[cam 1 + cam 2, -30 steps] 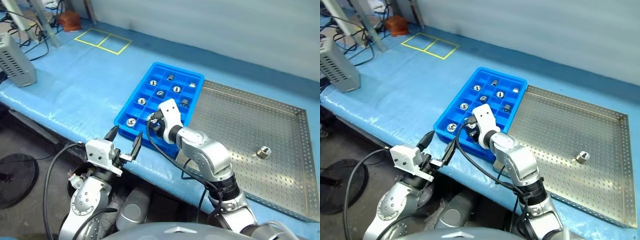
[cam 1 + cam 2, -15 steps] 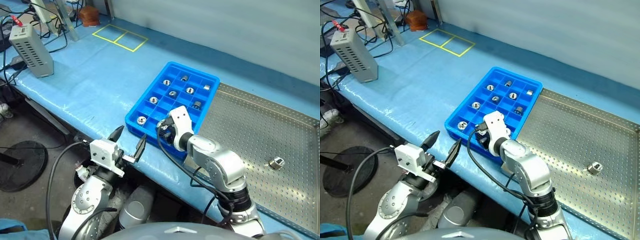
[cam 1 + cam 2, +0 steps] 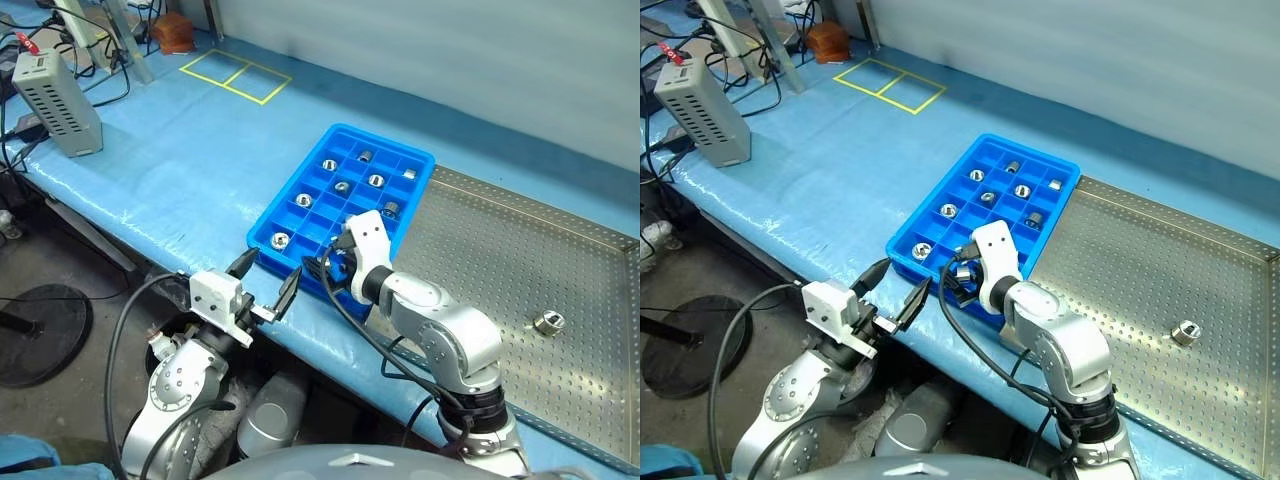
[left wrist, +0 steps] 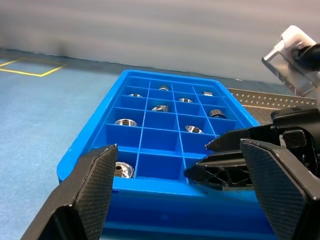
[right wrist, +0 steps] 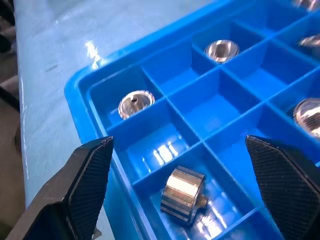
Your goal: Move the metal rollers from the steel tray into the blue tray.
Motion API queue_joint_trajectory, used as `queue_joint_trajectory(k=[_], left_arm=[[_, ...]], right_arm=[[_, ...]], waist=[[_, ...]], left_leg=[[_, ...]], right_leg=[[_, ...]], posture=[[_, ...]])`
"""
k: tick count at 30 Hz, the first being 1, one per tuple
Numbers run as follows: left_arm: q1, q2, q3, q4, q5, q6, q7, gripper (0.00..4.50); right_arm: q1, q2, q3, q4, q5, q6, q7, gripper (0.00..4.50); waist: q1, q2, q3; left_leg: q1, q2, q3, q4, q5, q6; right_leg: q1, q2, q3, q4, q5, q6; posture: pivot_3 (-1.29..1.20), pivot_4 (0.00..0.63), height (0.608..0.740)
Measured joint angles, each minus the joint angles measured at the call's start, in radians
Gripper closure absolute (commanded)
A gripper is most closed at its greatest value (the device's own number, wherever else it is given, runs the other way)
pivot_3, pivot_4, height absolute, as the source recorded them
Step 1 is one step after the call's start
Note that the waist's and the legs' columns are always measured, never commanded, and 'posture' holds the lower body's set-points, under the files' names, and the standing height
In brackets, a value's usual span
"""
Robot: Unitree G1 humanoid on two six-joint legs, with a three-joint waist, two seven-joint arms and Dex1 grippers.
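The blue tray (image 3: 290,185) lies on the table left of the steel tray (image 3: 500,250). Several metal rollers (image 3: 281,240) sit in its compartments. One roller (image 3: 546,322) rests on the steel tray's perforated floor. My right gripper (image 5: 178,145) hangs open over the blue tray's near row. Beneath it a roller (image 5: 183,194) lies loose on its side, two compartments from the corner roller (image 5: 135,102). My left gripper (image 3: 268,278) is open and holds nothing. It sits in front of the tray's near edge, pointing at it, and shows again in the left wrist view (image 4: 175,150).
A grey vented box (image 3: 55,90) with cables stands at the far left of the blue table cover. Yellow tape squares (image 3: 235,77) mark the back. The table's front edge runs just below the blue tray, with the floor beyond it.
My right gripper has gone from partly open to wide open over the blue tray's near row and drawn back slightly. The whole view has shifted. The left gripper is much where it was.
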Motion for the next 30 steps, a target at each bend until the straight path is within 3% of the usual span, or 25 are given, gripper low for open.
queue_joint_trajectory(k=[4, 10, 19, 23, 30], left_arm=[[-0.105, 0.009, -0.004, 0.047, 0.032, 0.029, 0.005, 0.2], [-0.296, -0.007, -0.042, 0.121, 0.046, 0.108, 0.005, 0.2], [-0.535, -0.012, -0.103, 0.231, 0.103, 0.23, -0.022, 0.2], [-0.641, -0.055, -0.111, 0.304, 0.094, 0.316, -0.042, 0.2], [-0.794, -0.137, -0.141, 0.506, 0.092, 0.355, -0.088, 0.2]], right_arm=[[0.074, -0.018, -0.008, -0.041, -0.043, -0.123, -0.031, 0.03], [0.171, -0.019, -0.035, -0.106, -0.083, -0.188, -0.085, 0.03], [0.295, -0.008, -0.094, -0.216, -0.094, -0.192, -0.148, 0.03], [0.338, -0.002, -0.125, -0.245, -0.11, -0.194, -0.177, 0.03], [0.385, 0.01, -0.134, -0.275, -0.13, -0.197, -0.206, 0.03]], waist=[[-0.031, 0.0, -0.001], [-0.118, 0.001, -0.003], [-0.302, 0.002, -0.003], [-0.366, 0.001, -0.002], [-0.419, 0.001, -0.002]], left_leg=[[0.001, 0.002, 0.002, 0.003, 0.0, 0.0], [0.004, 0.006, 0.004, 0.005, 0.0, 0.0], [0.005, 0.006, 0.001, 0.007, 0.004, 0.005], [0.014, 0.01, 0.001, 0.007, 0.004, 0.006], [0.019, 0.013, 0.0, 0.007, 0.003, 0.005]], right_leg=[[0.002, 0.0, -0.001, 0.0, 0.0, 0.001], [0.006, 0.001, -0.002, 0.0, 0.003, 0.0], [0.012, 0.003, -0.001, 0.001, 0.005, -0.001], [0.02, 0.004, 0.001, 0.002, 0.004, -0.001], [0.023, 0.004, 0.005, 0.002, 0.004, -0.001]], posture=[[0.24, 0.15, 0.74], [0.14, 0.15, 0.74], [0.05, 0.15, 0.74], [0.02, 0.15, 0.74], [-0.03, 0.15, 0.74]])
